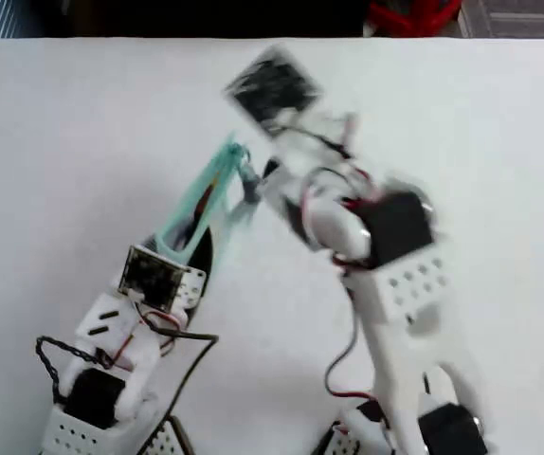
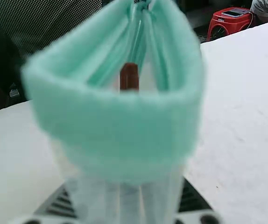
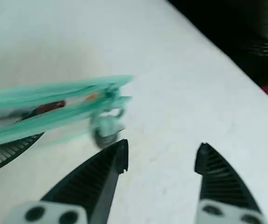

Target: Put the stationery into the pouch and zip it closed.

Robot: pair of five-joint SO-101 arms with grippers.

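The risk here is a missed grab: the zipper pull (image 3: 107,128) is small and dangles loose, so the right gripper (image 3: 163,154) could close beside it, or tug the pouch (image 1: 196,204) askew in the left gripper (image 1: 185,248) and spill the reddish pen (image 2: 129,77) inside. The right gripper is spread wide and empty, with one fingertip just beside the pull. The left one clamps the pouch's end, holding it on edge above the counter (image 1: 63,142).
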